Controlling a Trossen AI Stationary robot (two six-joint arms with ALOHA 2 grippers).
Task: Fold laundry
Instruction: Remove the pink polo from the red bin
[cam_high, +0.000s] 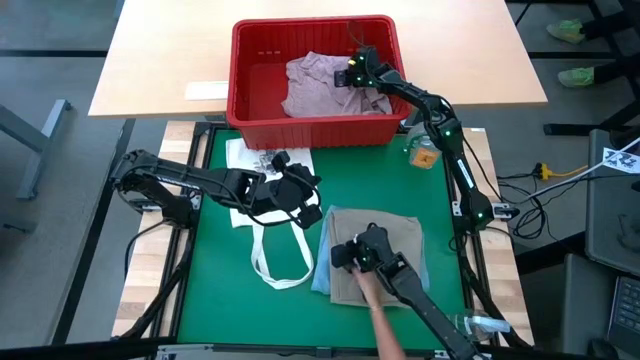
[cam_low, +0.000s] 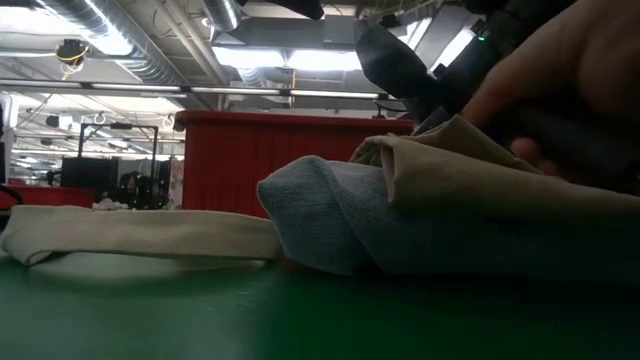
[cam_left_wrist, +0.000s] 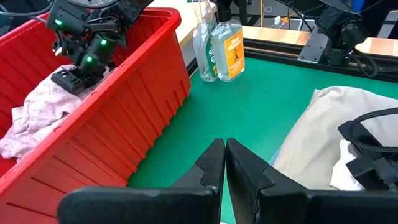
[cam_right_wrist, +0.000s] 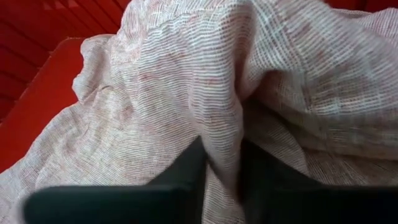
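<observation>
Two hands: right hand pinching pink shirt fold, fingertips buried; left hand pressed together, empty.

Looking down, you see your right gripper inside the far red basket, on the pink shirt. Your left gripper sits mid-table by a white tote. Near right, a hand rests on folded tan cloth over jeans.

My pale pink shirt lies crumpled in the far red basket. Near right on the mat, the tan cloth covers folded blue denim.
</observation>
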